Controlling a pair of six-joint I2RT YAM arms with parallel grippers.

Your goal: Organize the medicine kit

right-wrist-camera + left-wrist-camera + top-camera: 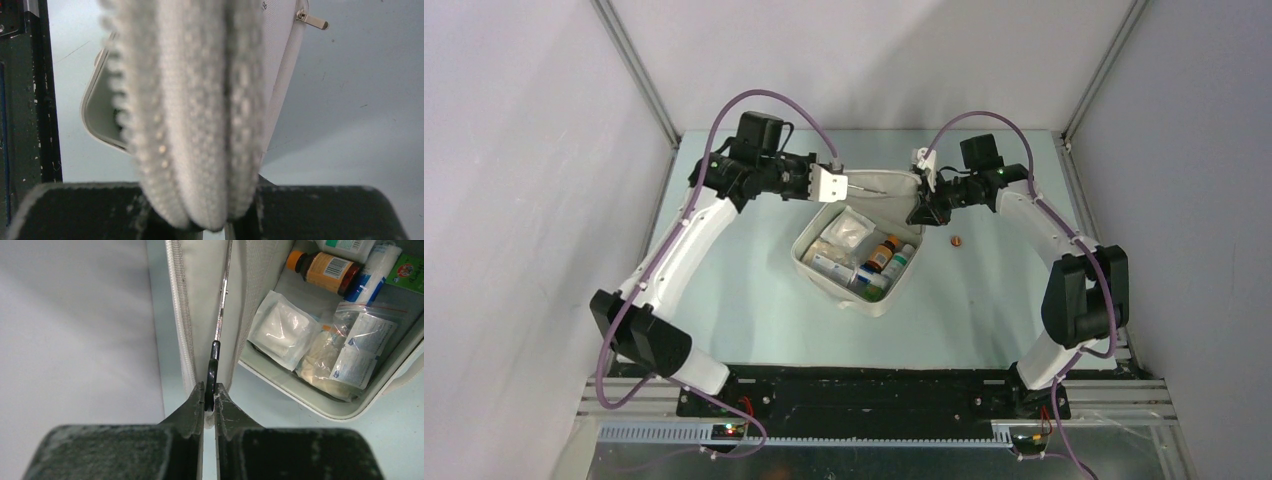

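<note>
The white medicine kit (822,282) sits open, hinged lid upright at its far side.

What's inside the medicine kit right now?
The medicine kit holds an amber bottle, a bandage roll, a sealed gauze pack and a clear bag of sachets. Whatever lies beneath them is covered.

White medicine kit (870,303) with grey lining, amber bottle (885,252) with orange cap, pale blue-green table (744,290)
</note>
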